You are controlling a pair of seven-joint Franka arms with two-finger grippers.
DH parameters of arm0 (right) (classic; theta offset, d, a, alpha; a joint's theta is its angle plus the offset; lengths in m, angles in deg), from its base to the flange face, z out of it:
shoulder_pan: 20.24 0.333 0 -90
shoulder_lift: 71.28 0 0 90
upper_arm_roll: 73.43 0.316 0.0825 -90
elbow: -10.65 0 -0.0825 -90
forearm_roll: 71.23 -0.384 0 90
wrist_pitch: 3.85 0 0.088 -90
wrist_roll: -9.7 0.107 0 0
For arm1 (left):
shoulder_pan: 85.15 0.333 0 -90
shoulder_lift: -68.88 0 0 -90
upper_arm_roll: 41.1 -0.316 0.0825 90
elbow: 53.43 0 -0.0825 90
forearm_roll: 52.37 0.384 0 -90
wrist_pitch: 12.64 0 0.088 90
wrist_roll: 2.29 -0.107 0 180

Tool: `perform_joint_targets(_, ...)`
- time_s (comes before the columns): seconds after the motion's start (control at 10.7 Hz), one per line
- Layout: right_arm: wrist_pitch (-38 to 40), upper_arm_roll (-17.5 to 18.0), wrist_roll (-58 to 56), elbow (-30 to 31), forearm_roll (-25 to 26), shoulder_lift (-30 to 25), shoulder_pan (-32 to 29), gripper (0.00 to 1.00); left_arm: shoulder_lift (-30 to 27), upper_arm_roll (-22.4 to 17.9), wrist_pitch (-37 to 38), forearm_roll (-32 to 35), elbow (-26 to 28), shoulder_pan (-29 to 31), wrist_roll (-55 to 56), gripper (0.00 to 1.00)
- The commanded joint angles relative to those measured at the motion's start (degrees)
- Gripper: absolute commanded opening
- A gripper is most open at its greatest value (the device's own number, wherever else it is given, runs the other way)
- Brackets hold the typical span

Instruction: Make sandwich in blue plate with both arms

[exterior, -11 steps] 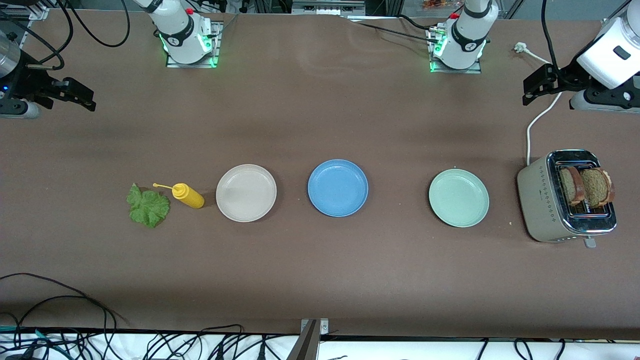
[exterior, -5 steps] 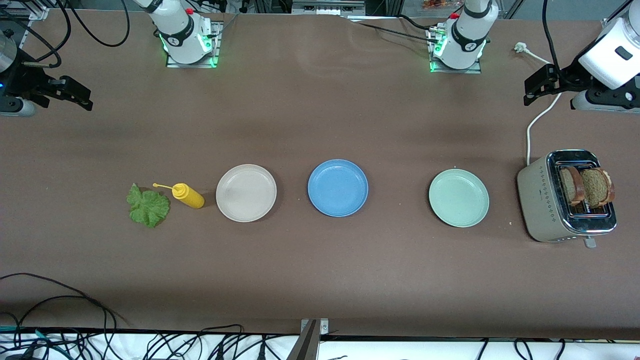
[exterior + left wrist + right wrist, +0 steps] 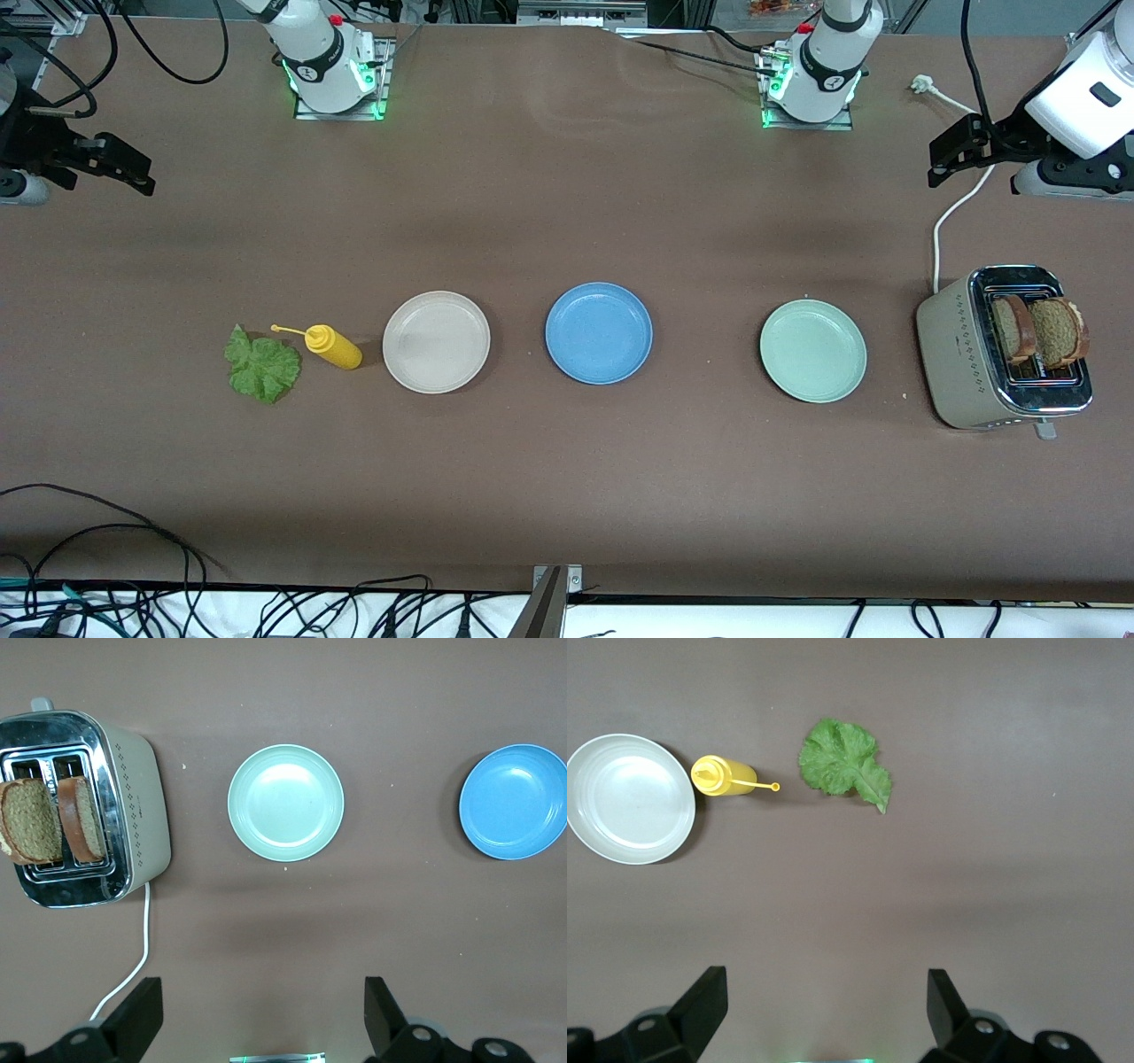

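Three plates – blue plate [image 3: 598,332] bare; two bread slices [image 3: 1038,332] in toaster [image 3: 961,359]; left gripper [image 3: 261,1014], right gripper [image 3: 824,1010] – jaws wide, empty.

Open left hand [image 3: 257,1019] over bare table [image 3: 354,930]; toaster [image 3: 133,806] with two bread slices [image 3: 49,819], mint plate [image 3: 285,802], blue plate [image 3: 514,802].

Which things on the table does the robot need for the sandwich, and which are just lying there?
Needed for the sandwich:
- blue plate, nothing on it
- two bread slices, standing in the toaster
- lettuce leaf, near the right arm's end of the table

Just lying about:
- cream plate
- mint-green plate
- yellow squeeze bottle, beside the lettuce leaf
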Motion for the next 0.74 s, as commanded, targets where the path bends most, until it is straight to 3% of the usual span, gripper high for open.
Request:
perform_joint_targets(0.0, 1.6, -0.4, -0.5, -2.7, 0.7, 1.1, -0.2, 1.0, 0.4, 0.1, 0.6, 1.4, -1.1, 0.1, 0.0, 1.0)
perform_joint_targets(0.65, 1.6, -1.3, -0.5, -3.1, 0.7, 1.2, -0.3, 1.0, 0.8, 0.1, 0.4, 1.5, -1.2, 0.1, 0.0, 1.0)
